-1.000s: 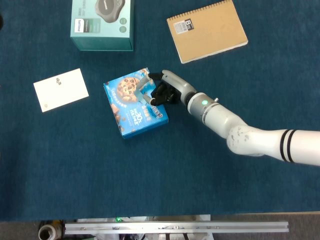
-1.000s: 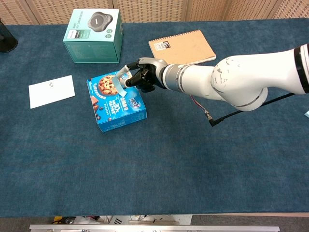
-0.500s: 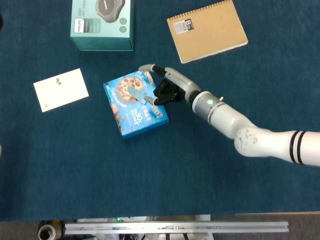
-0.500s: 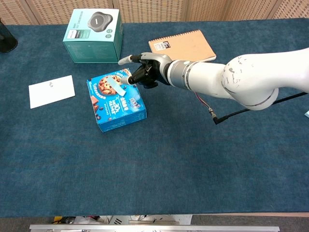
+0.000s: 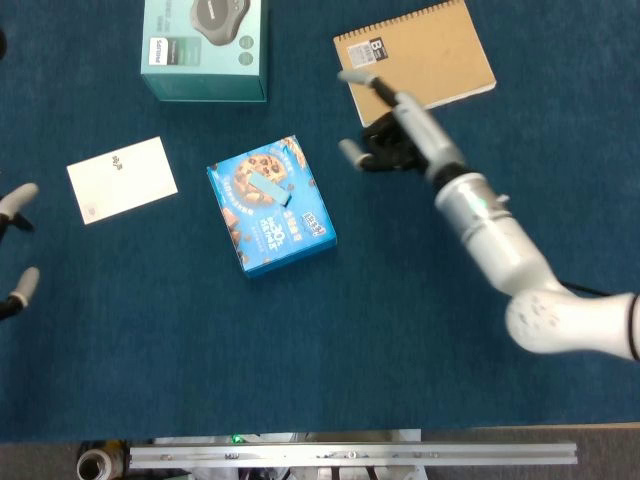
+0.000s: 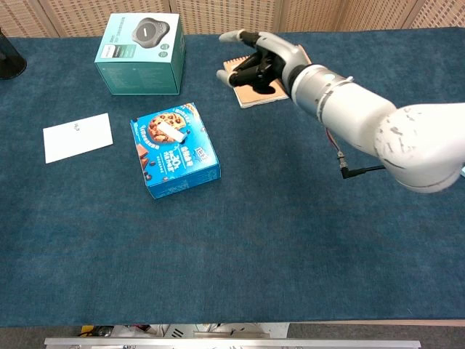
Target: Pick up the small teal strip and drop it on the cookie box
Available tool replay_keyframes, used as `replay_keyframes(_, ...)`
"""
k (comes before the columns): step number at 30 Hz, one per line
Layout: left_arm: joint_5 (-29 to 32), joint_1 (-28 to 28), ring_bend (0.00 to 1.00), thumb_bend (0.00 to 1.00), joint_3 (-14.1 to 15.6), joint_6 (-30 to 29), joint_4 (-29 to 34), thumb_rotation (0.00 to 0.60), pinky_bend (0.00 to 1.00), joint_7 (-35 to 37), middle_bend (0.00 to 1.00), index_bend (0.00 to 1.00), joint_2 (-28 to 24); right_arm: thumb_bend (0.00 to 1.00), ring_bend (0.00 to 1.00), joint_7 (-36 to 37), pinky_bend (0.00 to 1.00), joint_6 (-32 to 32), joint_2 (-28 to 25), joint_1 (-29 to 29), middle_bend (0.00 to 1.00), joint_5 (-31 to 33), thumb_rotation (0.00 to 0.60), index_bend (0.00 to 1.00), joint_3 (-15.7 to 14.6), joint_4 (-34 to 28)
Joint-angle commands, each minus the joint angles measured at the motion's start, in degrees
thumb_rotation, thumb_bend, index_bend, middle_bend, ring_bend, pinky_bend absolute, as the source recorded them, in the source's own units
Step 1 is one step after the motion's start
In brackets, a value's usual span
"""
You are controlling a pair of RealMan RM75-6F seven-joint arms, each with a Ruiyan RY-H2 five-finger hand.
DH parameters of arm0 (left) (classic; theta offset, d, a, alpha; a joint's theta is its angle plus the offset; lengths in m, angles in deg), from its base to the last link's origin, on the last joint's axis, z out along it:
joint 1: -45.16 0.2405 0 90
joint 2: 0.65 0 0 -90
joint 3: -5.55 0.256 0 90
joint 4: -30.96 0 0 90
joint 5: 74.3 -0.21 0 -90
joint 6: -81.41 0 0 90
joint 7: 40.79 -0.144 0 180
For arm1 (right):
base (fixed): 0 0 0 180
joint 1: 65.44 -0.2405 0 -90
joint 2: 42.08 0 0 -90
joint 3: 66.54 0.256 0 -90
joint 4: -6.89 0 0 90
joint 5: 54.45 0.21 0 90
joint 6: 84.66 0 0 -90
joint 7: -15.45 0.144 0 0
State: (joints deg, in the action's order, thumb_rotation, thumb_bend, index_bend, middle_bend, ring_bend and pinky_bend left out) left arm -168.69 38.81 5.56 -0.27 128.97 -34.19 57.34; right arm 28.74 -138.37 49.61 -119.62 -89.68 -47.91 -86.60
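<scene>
The small teal strip (image 5: 271, 190) (image 6: 172, 131) lies flat on top of the blue cookie box (image 5: 283, 232) (image 6: 182, 163), near the cookie picture. My right hand (image 5: 385, 130) (image 6: 258, 65) hovers well to the box's upper right, over the edge of the notebook, with its fingers spread and nothing in them. Of my left hand (image 5: 18, 198) only a couple of fingertips show, at the left edge of the head view; they are apart and hold nothing.
A brown spiral notebook (image 5: 440, 55) (image 6: 290, 62) lies at the back right, a teal product box (image 5: 205, 50) (image 6: 139, 53) at the back left, and a white card (image 5: 122, 179) (image 6: 78, 137) left of the cookie box. A thin cable (image 6: 349, 171) hangs by my right forearm.
My right hand let go of the strip, which now rests on the cookie box, and then lifted away up and right toward the notebook. Left fingertips have come into the head view.
</scene>
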Motion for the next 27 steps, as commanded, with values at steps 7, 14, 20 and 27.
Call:
replay_keyframes(7,-3.58,-6.43,0.77,0.39,0.0,6.89,-1.54,0.6,0.9,1.83,0.74,0.12,-0.11,0.39,0.87,-2.08,1.0,-7.41,-8.88,10.0,0.83,-12.15,0.6,0.22,-4.46,-8.83)
replay_keyframes(14,-4.82,-15.4,0.96,0.71,-0.32,17.69,-0.85,0.6,1.0,6.55,0.94,0.13,-0.79,0.39,0.89,-0.72,1.0,-8.3,-19.25,16.36,0.82,-16.75,0.6,0.22,-5.85,-15.75)
replay_keyframes(20,-4.14,-20.6,1.0,0.87,-0.68,23.39,-1.22,0.6,1.0,9.98,0.95,0.14,0.54,0.39,0.95,0.23,1.0,-9.2,-23.28,19.24,0.83,-18.33,0.6,0.22,-5.0,-18.63)
replay_keyframes(27,-2.22,-25.07,1.0,0.88,-1.26,28.35,-2.42,0.6,1.0,9.34,0.97,0.13,4.15,0.39,0.99,0.47,1.0,-9.02,-26.32,21.83,0.86,-19.64,0.6,0.22,-5.28,-20.01)
